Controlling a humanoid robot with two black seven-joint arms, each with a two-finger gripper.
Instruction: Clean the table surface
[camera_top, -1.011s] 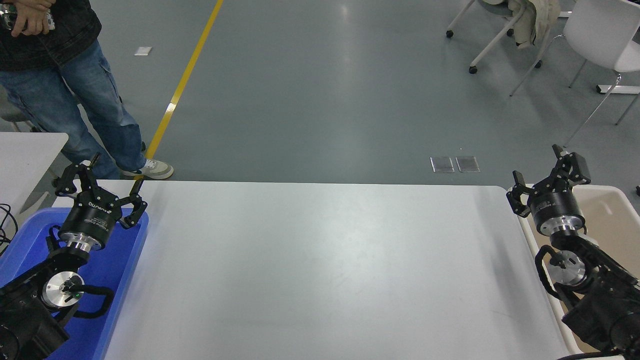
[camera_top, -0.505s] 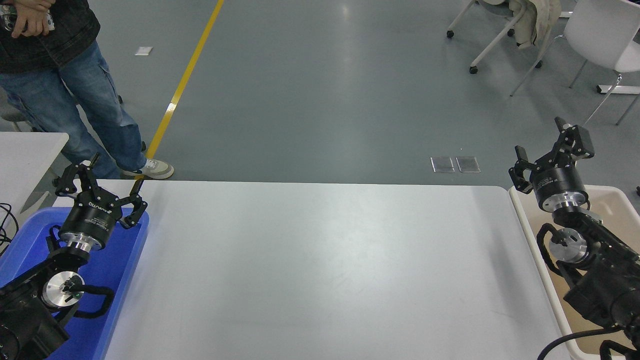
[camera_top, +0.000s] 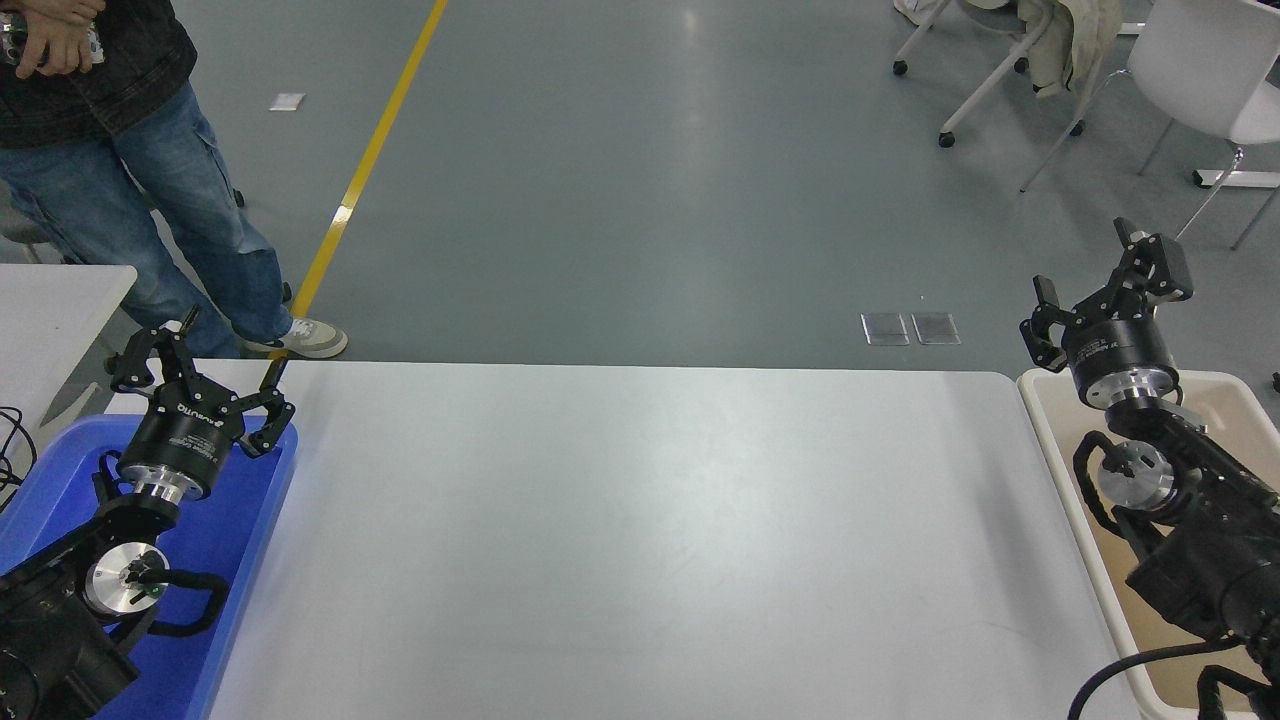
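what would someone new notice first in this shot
The wide white table surface fills the middle of the picture. A black end effector flanks it on each side, both open: the left end effector over a blue bin at the lower left, the right end effector above a beige bin at the right edge. A person in jeans stands at the far left.

wide white table surface (camera_top: 640, 540), matte, rounded corners

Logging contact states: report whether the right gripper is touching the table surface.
Apart. In the head view the right gripper hangs beyond the table surface, above the beige bin, jaws open and empty.
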